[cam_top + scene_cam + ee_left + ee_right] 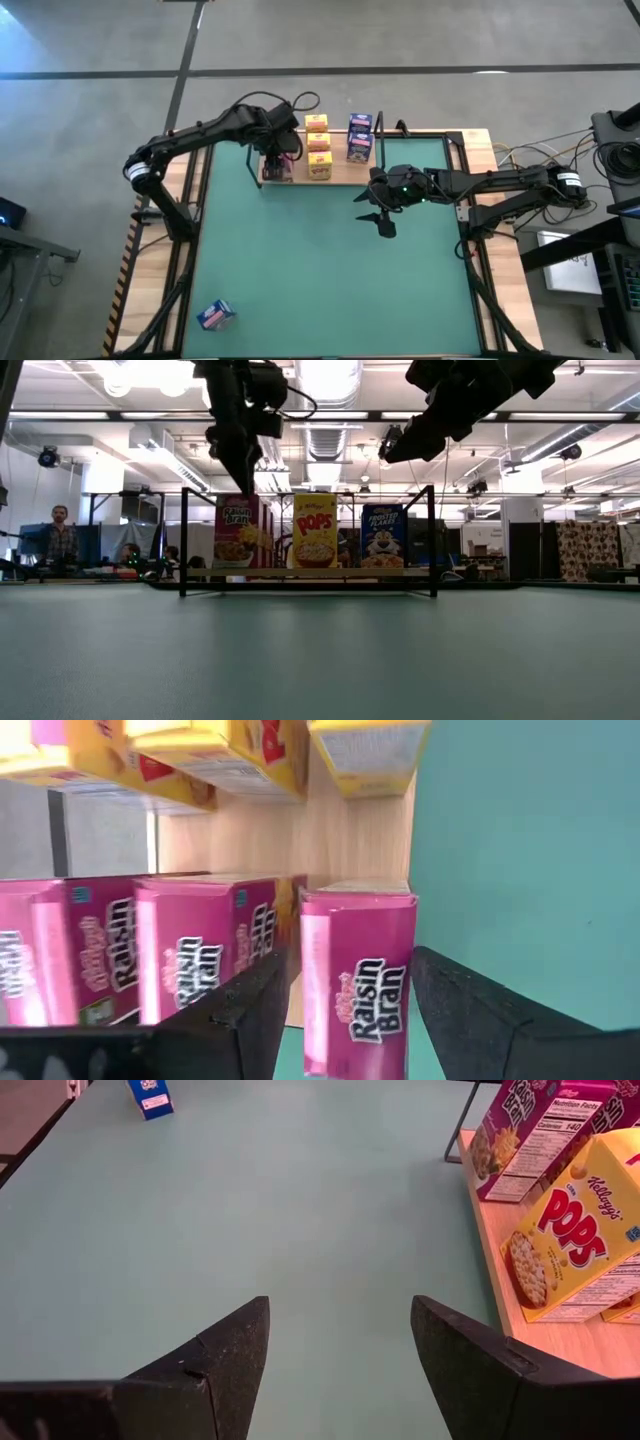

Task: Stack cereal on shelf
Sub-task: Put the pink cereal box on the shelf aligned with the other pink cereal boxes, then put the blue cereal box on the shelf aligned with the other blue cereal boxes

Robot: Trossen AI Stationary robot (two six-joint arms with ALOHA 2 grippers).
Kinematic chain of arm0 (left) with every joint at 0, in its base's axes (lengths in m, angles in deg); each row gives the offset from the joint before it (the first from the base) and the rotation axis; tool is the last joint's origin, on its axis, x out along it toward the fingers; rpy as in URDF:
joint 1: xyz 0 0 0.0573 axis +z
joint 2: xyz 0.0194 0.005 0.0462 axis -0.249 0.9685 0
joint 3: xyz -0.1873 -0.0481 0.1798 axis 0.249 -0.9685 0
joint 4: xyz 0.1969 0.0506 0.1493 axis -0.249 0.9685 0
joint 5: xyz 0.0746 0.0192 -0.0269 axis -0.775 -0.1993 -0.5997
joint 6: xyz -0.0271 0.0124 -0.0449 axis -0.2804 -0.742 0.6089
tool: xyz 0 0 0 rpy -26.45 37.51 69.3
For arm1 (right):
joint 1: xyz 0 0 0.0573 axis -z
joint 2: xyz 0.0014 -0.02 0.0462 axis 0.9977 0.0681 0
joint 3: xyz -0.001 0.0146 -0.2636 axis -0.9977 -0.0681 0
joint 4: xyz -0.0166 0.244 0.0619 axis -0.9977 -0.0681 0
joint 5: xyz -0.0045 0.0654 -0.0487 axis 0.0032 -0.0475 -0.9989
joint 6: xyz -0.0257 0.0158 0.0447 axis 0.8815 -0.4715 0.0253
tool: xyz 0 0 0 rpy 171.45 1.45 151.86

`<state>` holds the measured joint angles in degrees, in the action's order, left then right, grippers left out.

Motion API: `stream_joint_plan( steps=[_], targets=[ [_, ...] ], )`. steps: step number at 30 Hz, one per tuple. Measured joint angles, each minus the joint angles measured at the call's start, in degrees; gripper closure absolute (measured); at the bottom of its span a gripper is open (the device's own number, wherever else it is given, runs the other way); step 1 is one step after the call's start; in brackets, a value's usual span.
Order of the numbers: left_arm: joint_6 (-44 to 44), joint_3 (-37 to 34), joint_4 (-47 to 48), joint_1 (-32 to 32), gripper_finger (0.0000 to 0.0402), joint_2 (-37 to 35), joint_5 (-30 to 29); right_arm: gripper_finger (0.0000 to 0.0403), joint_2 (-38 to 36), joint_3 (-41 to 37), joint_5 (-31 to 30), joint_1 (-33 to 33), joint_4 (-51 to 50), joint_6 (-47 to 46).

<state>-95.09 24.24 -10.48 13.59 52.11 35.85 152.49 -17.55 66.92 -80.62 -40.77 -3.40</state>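
Note:
The light-wood shelf (343, 176) lies along the far edge of the green mat, with a black wire bracket at each end. Pink boxes (277, 172) stand at its left end, yellow boxes (318, 146) in the middle, blue ones (360, 138) on the right. In the left wrist view three pink Raisin Bran boxes stand in a row; the front one (360, 982) shows between my fingers. My left gripper (279, 158) hovers open just above them (240, 472). My right gripper (383, 214) hangs open over the mat, in front of the shelf's right half. One blue box (215, 315) lies near the mat's near-left corner.
The right wrist view shows bare green mat ahead of the open fingers, the lone blue box (150, 1098) far off, and a yellow Pops box (570, 1240) on the shelf beside it. Cables and equipment sit off the table's right edge. People are in the room behind.

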Motion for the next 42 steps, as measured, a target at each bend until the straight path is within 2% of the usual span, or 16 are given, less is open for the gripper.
stream_joint_plan(
  steps=[6, 10, 13, 19, 22, 25, 30, 36, 42],
  targets=[
    [3.82, 5.33, 2.6, -1.46, 0.0209, -1.19, 1.74, 0.017, 0.0, 0.0, -0.02, 0.0, -0.15, 0.33],
    [7.21, 5.81, 2.4, -4.15, 0.0209, -4.71, 2.21, 0.017, -0.02, 0.0, -0.02, 0.0, -0.12, 1.09],
    [13.28, 5.46, 1.76, -7.19, 0.0209, -7.42, 2.3, 0.017, 0.0, 0.0, -0.04, 0.01, -0.09, 1.36],
    [25.46, 3.61, 1.17, -17.25, 0.0209, -11.17, 2.15, 0.017, 0.0, 0.0, -0.04, 0.0, 1.13, 1.62],
    [31.27, 0.96, 0.97, -23.48, 0.0209, -12.45, 0.17, 0.017, -0.02, 0.0, -0.02, 0.01, 1.36, 1.58],
    [40.39, -1.2, 1.18, -29.54, 0.0209, -12.7, -2.2, 0.017, -0.02, 0.0, -0.03, -0.06, 1.41, 1.54],
    [55.74, -2.8, 4.54, -38.74, 0.0209, -11.55, -2.02, 0.017, -0.01, 0.0, 0.0, -0.63, 1.63, 1.19],
    [70.25, -2.85, 8.89, -47.41, 0.0209, -9.79, 2.02, 0.017, -0.02, 0.0, 0.0, -1.59, 2.36, 1.17],
    [80.97, -2.85, 8.94, -51.58, 0.0209, -9.49, 7.21, 0.017, -0.02, 0.0, -0.04, -4.26, 2.74, -0.35]
  ],
)
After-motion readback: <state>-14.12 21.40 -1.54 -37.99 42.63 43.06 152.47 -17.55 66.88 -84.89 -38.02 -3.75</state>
